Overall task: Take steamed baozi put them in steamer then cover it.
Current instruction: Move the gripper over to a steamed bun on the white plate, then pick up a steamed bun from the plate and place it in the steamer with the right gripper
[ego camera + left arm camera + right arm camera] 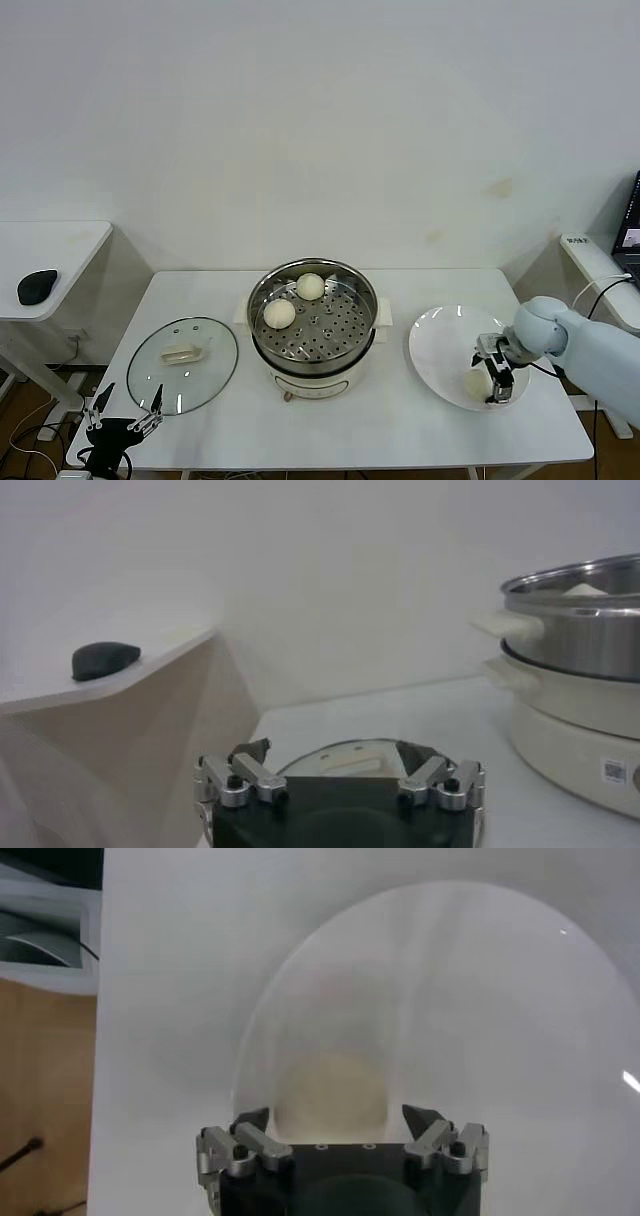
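The steamer (pixel 313 322) stands mid-table with two baozi on its perforated tray, one at the back (pixel 310 286) and one at the left (pixel 279 314). A third baozi (pixel 475 382) lies on the white plate (pixel 440 340) at the right. My right gripper (pixel 494 383) is open, low over the plate, right next to this baozi. In the right wrist view the baozi (pixel 330 1083) sits between the spread fingertips of the gripper (pixel 335 1115), not gripped. My left gripper (pixel 126 418) is open and empty at the table's front left corner. No fourth baozi shows.
The glass lid (pixel 183 363) with its cream handle lies flat on the table left of the steamer, just beyond my left gripper (pixel 333 748); it also shows in the left wrist view (pixel 345 755). A side table with a black mouse (pixel 37 286) stands at the far left.
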Controlling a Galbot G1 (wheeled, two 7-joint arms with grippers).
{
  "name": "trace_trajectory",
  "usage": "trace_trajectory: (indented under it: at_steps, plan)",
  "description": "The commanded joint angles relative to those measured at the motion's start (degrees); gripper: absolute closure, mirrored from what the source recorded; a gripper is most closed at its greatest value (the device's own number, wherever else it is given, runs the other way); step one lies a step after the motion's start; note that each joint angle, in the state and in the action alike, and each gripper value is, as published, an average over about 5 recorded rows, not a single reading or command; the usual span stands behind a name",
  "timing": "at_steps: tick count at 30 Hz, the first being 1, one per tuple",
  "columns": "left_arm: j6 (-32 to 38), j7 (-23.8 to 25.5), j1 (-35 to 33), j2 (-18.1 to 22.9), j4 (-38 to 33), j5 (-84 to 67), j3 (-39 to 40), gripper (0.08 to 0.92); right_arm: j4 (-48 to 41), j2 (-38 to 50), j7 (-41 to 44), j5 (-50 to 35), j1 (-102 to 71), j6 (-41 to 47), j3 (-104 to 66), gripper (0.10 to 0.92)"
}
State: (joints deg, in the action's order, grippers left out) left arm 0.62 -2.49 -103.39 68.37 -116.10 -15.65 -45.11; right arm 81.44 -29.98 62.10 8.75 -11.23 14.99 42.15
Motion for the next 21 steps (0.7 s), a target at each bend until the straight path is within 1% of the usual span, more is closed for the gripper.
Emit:
trace_trajectory:
  at_steps: [1,5,8,14,21]
  plan:
    - [0.1,0.0,0.1,0.0,0.2,0.0,0.0,0.177,-0.5,-0.6,0.0,0.3,-0.8,0.4,-0.5,0.317]
    - [0.1,-0.1,0.1,0.0,0.2,0.0,0.0,0.177,-0.3,-0.4,0.3,0.2,-0.3,0.3,-0.5,0.382]
    - [0.2,-0.1,0.1,0.0,0.1,0.0,-0.1,0.177,-0.2,-0.3,0.7,-0.2,0.5,0.3,-0.5,0.406]
    - [0.2,-0.1,0.2,-0.1,0.1,0.0,-0.1,0.177,0.0,-0.6,2.4,-2.7,5.9,0.8,0.2,0.422]
    - [0.2,-0.1,0.2,-0.3,-0.2,-0.1,-0.1,0.177,0.4,-1.4,4.0,-7.6,19.6,1.3,5.1,0.423]
